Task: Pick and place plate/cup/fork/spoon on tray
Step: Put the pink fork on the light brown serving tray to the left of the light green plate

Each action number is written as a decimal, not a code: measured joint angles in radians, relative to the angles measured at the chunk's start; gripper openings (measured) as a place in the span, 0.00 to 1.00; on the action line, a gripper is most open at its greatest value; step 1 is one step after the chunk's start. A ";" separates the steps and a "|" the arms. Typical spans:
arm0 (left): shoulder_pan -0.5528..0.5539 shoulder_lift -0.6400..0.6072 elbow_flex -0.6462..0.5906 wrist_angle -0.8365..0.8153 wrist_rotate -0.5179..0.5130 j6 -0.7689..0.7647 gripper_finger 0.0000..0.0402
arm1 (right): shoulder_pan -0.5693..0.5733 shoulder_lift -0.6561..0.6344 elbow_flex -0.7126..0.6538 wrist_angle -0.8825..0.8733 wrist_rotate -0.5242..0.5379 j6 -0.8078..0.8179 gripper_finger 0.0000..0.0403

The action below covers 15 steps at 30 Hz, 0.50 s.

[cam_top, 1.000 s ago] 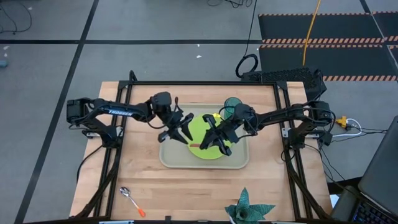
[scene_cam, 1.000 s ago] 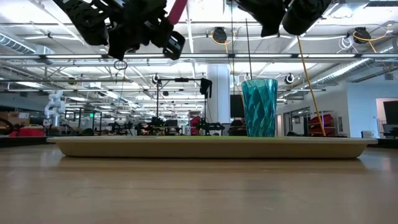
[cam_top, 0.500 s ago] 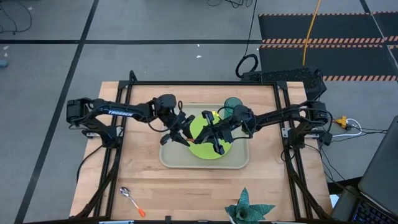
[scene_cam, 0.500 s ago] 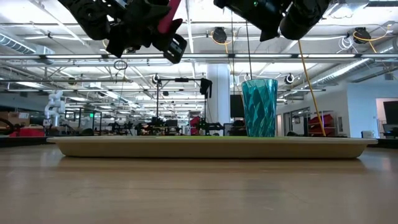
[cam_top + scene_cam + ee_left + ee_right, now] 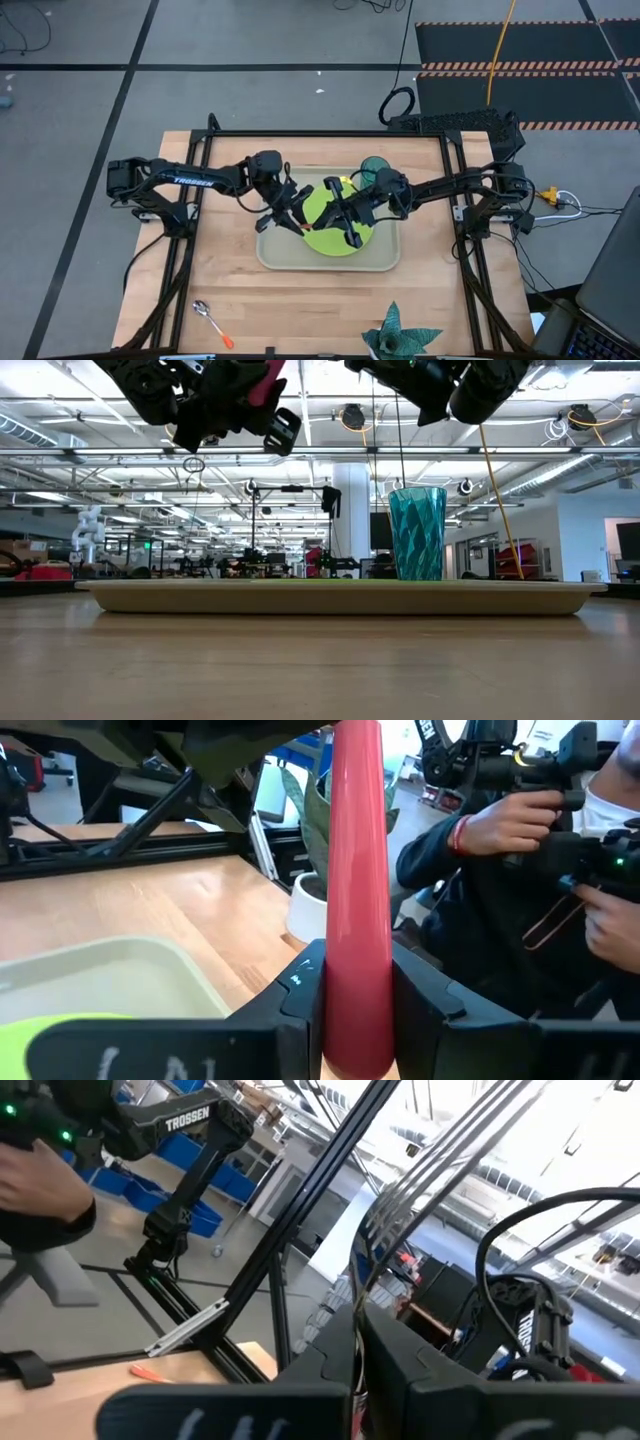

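The fork [image 5: 355, 870], with its red-pink handle, hangs in the air above the beige tray [image 5: 385, 262], between my two grippers. My left gripper [image 5: 296, 218] is shut on the handle. My right gripper [image 5: 332, 212] meets it from the right and is shut on the fork's other end. The lime-green plate [image 5: 322, 240] lies on the tray beneath them. The teal cup [image 5: 417, 532] stands upright at the tray's far right. The orange-handled spoon [image 5: 212, 322] lies on the bare table near the front left edge. My left gripper pinches the fork's red-pink handle [image 5: 356, 975] between its two fingers, which come nearly level from the table's left side and run along the handle. The fork is clear of the tray and plate. My right gripper is shut on the fork's far end, but its own fingers [image 5: 400, 1370] hide the place of contact. Only a thin edge shows between them.
A spiky teal leafy object [image 5: 400, 340] in a white pot [image 5: 305, 910] stands at the table's near edge, right of centre. Black frame rails run along the table's sides. A person holding devices [image 5: 520, 830] shows beyond the table in the left wrist view.
My right gripper has tipped and shifted a little toward the far edge, bringing the fork's handle between my left gripper's fingers. My left gripper, open a second ago, has shut on the handle while staying in place. The fork has stayed clear of the tray.
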 joint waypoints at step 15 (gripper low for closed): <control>0.004 -0.013 -0.001 0.056 -0.095 -0.052 0.19 | -0.022 -0.016 0.000 -0.016 -0.003 0.172 0.11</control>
